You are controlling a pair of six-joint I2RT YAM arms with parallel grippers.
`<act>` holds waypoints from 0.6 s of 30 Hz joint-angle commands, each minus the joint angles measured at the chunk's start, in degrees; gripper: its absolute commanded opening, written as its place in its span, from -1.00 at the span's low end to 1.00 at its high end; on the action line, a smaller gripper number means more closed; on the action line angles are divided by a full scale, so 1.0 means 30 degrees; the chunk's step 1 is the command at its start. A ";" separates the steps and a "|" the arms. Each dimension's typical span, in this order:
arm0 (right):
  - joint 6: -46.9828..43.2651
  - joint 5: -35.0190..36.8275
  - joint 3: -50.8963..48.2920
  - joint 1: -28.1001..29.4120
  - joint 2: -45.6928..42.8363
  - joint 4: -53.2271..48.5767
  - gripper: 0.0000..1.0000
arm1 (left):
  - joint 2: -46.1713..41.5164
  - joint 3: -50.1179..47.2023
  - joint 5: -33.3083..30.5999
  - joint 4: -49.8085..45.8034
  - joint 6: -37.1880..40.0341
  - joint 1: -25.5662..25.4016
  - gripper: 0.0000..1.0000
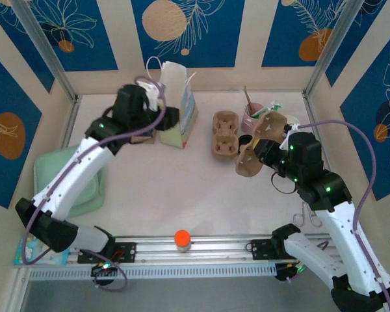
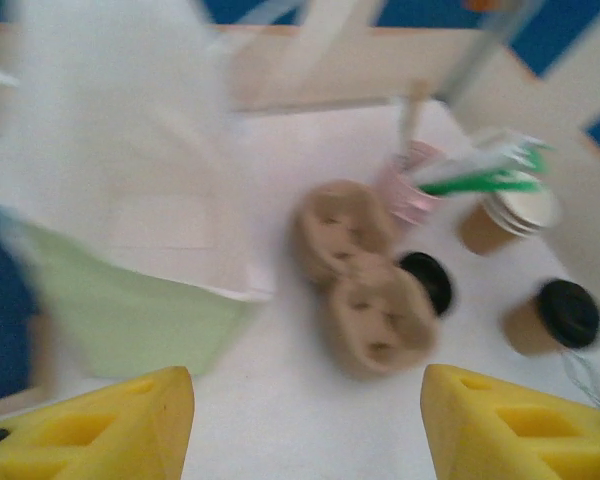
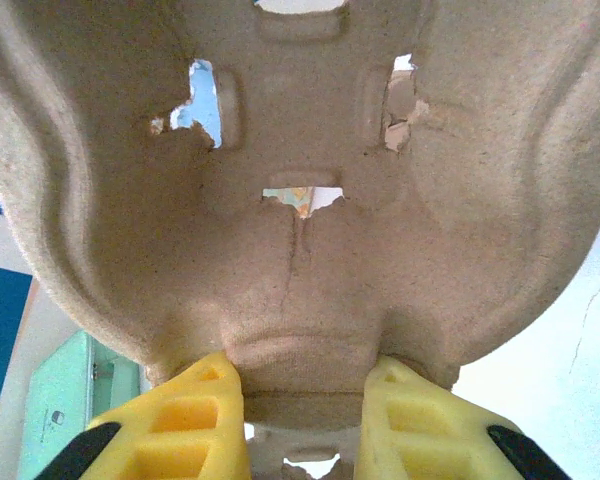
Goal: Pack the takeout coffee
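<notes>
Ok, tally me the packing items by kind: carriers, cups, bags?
Pulp carriers: 2
Black-lidded cups: 2
White-lidded cup: 1
Pink cup: 1
Paper bag: 1
Total: 7

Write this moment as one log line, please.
left tool: open, empty, near paper bag | right tool: shut on cup carrier, held aloft
</notes>
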 commanded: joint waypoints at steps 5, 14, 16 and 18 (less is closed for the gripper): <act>-0.0072 -0.0288 0.0832 0.0415 -0.0318 -0.0637 -0.57 | 0.3449 0.2951 0.0015 -0.3253 0.1143 0.2715 0.23; -0.0041 -0.0222 0.0605 0.0687 -0.0431 -0.0840 -0.57 | 0.8115 0.8883 -0.0187 -0.5675 0.2027 0.3863 0.24; -0.0041 -0.0222 0.0571 0.0716 -0.0519 -0.0873 -0.57 | 0.9158 1.0236 0.0179 -0.6433 0.2239 0.3926 0.23; -0.0024 -0.0141 0.0514 0.0745 -0.0664 -0.0943 -0.57 | 0.9811 1.0941 0.0372 -0.6726 0.2316 0.3914 0.20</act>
